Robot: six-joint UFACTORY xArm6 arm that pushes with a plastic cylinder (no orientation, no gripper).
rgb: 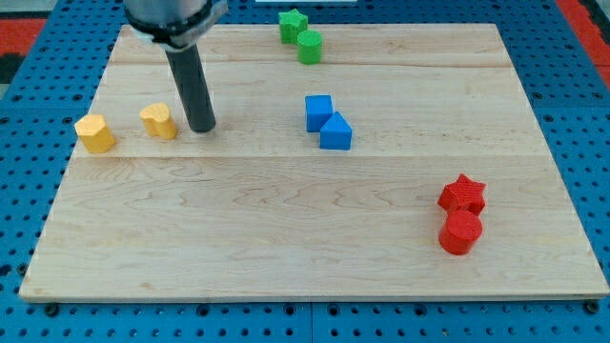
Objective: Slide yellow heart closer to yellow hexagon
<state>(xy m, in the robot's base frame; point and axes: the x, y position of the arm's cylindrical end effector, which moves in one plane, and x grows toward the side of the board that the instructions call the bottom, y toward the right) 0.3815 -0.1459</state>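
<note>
The yellow heart (158,121) sits on the wooden board at the view's left. The yellow hexagon (94,132) lies a short way further left, near the board's left edge, with a small gap between the two. My tip (202,127) rests on the board just to the right of the yellow heart, close to it, and I cannot tell if it touches.
A blue cube (318,111) and a blue triangular block (335,131) touch near the middle. A green star (292,24) and a green cylinder (309,46) sit at the top. A red star (463,193) and a red cylinder (460,232) sit at the lower right.
</note>
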